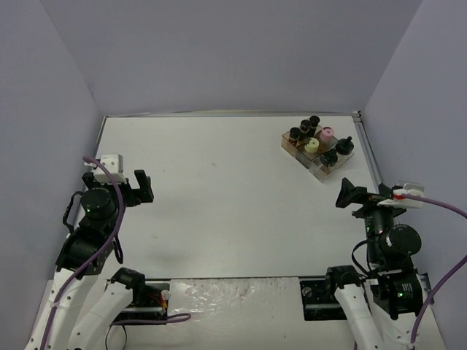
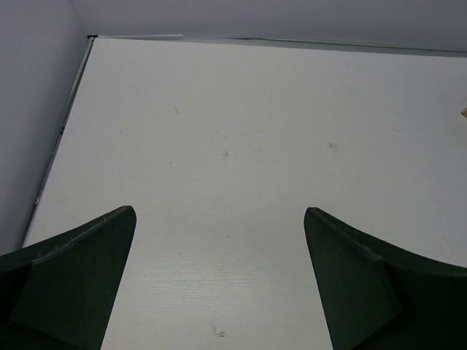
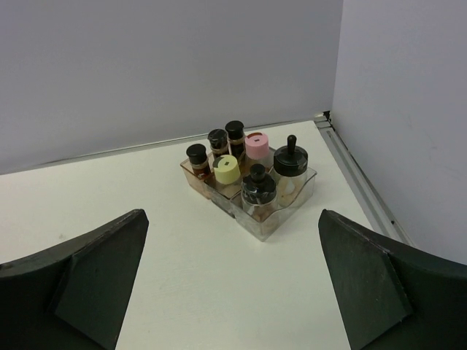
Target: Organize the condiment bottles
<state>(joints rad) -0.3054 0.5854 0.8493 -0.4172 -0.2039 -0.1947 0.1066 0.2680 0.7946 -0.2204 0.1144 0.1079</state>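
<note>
Bottles first: the condiment bottles point(image 3: 235, 149) are all bunched in the far right corner of the surface point(image 1: 219, 189), standing in a stepped clear-and-brown rack point(image 3: 292, 197). I count seven from the right wrist view. Most are black-capped, there's a pink-capped jar point(image 3: 257, 142) toward the back, a yellow-capped jar point(image 3: 227, 169) in the middle, and a knob-topped jar point(image 3: 290, 162) at the right end. Which slot each one sits in, I can't quite tell from here.

The right gripper point(image 3: 232, 213) is near the rack and pointed straight at it, jaws spread wide, nothing between them. The left gripper point(image 2: 219, 210) is well away on the left side, jaws just as wide, also empty, looking out over bare surface.

On handling, these look like small, rigid, clear jars, probably light, and likely smooth enough to slip under a loose pinch. They're also tall for their footprint, so a sideways nudge could tip one into its neighbour. They stand close together, some touching, so there's little room for fingers between them. The safest hold, I'd say, is from above, across the cap or just under it on the neck. The outer jars, such as the knob-topped one or the near black-capped jar point(image 3: 258, 186), give the right arm the clearest approach. It's the obvious arm for the job.
</note>
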